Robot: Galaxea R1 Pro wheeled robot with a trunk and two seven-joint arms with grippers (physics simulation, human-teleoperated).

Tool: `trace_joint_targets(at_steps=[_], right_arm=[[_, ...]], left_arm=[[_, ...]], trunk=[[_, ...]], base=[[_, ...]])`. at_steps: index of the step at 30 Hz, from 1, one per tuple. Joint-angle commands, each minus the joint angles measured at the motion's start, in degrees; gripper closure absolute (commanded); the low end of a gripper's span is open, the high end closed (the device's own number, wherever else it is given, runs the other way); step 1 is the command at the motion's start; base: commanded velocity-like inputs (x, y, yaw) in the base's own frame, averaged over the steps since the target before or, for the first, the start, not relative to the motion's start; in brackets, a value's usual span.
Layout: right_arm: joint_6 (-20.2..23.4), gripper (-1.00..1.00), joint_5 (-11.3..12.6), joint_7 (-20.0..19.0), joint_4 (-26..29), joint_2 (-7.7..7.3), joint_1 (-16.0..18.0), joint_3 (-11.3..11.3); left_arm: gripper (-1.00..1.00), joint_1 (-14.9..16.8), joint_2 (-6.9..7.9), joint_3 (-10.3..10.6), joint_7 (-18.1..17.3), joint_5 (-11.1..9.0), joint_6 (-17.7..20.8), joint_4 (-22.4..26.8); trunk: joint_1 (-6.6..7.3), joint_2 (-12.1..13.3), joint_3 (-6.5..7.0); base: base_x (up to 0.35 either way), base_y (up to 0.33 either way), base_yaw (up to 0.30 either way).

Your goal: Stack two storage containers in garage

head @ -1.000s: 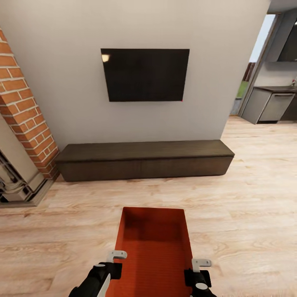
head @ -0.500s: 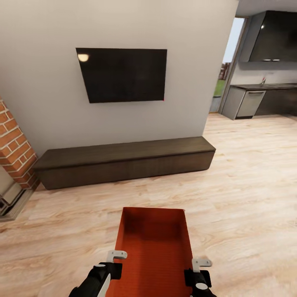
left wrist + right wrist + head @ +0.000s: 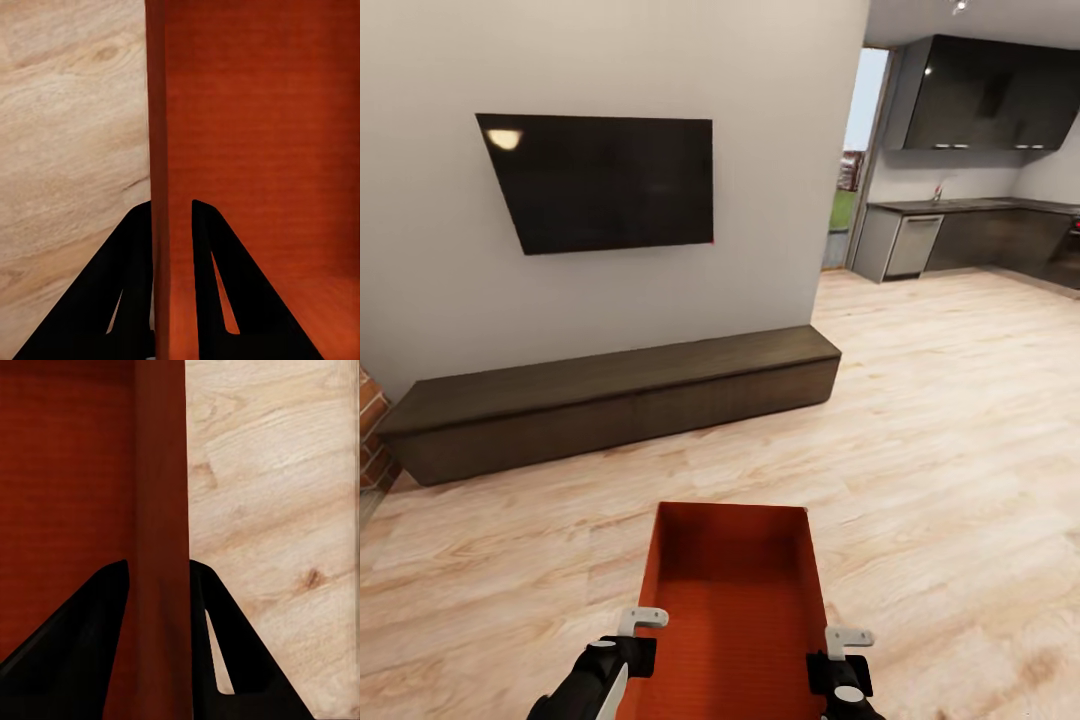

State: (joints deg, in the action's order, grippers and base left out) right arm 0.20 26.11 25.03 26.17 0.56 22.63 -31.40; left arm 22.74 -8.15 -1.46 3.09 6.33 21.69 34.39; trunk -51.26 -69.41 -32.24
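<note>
A: Item one, fingers?
B: Left gripper point(image 3: 171, 225): jaws closed astride the bin's left wall. Right gripper point(image 3: 157, 585): same on the right wall.

A: Item two, the bin point(image 3: 732, 590)?
B: Orange-red, lidless, empty; carried level between both arms, above the plank floor point(image 3: 960, 470), in the living room.

A: Handling?
B: Likely light and stiff; thin smooth walls could slip. Opposite long walls near the rim seem the right hold.

A: Surroundings?
B: Low bench point(image 3: 610, 400), television point(image 3: 600, 180), kitchen point(image 3: 960, 210) beyond.

Wall-mounted TV point(image 3: 605, 183), low dark cabinet point(image 3: 610, 400), wood-plank floor point(image 3: 950, 420), kitchen point(image 3: 970, 200) beyond
</note>
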Motion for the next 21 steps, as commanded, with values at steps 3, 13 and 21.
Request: trace_joint_targets(at_steps=[3, 13, 21], right_arm=[[0.0, 1.0, -0.4, 0.5, 1.9, -0.04, 0.1, 1.0], [0.0, 1.0, -0.4, 0.5, 1.9, -0.04, 0.1, 1.0], [0.0, 1.0, -0.4, 0.5, 1.9, -0.04, 0.1, 1.0]], left_arm=[[1.0, -0.1, -0.02, 0.0, 0.3, 1.4, 0.4, 0.1], [1.0, -0.1, -0.02, 0.0, 0.3, 1.4, 0.4, 0.1], [1.0, -0.1, -0.02, 0.0, 0.3, 1.4, 0.4, 0.1]], trunk=[[0.0, 0.0, -0.06], [0.0, 0.0, -0.06], [0.0, 0.0, -0.06]], base=[[0.0, 0.0, -0.254], [0.0, 0.0, -0.255], [0.0, 0.0, -0.255]])
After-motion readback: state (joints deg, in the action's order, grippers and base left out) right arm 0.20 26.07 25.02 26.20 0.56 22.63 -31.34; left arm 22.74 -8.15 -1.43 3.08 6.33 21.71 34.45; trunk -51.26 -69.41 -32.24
